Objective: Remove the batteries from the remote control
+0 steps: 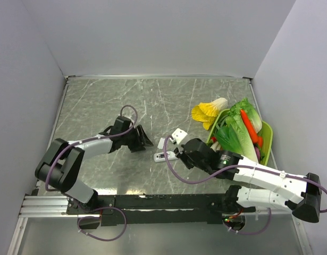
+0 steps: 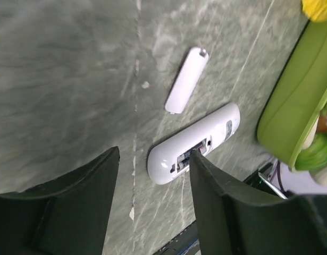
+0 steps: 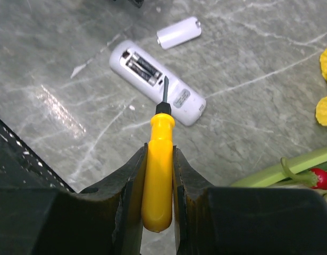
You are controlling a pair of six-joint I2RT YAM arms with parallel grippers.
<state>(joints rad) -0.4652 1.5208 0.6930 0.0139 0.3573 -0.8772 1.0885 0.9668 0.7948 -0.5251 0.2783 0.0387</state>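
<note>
yellow plastic fills the lower middle of the right wrist view. it is the handle of the screwdriver [image 3: 158,170], clamped between the two fingers of the right gripper [image 3: 159,154], with its dark blade pointing up the frame at the remote control [image 3: 179,101]. the remote lies flat on the grey marbled table [image 1: 99,101], slanting from upper left toward the centre of that view, cover off. the batteries [image 3: 141,66] sit side by side in the open recess near its upper-left end, still seated. the cover [image 3: 178,33], a smaller white plate, lies just beyond the remote and apart from it.

the left gripper [image 2: 155,154] hangs beside the remote with its fingers spread and nothing between them.

the step in hand looks like prying a cell out. the blade tip seems to sit at the lower-right edge of the recess. it should slip under one battery's end and lever gently upward rather than push along the body, or the light remote may skate. the spread left fingers could pin the casing meanwhile.

i cannot tell whether the blade touches a battery or only the rim, nor which end has the springs. in the left wrist view a finger covers part of the recess. in the top view the right arm hides much of the remote, and the batteries are too small to see. the green basket [image 1: 267,141] is cut off in both wrist views.
</note>
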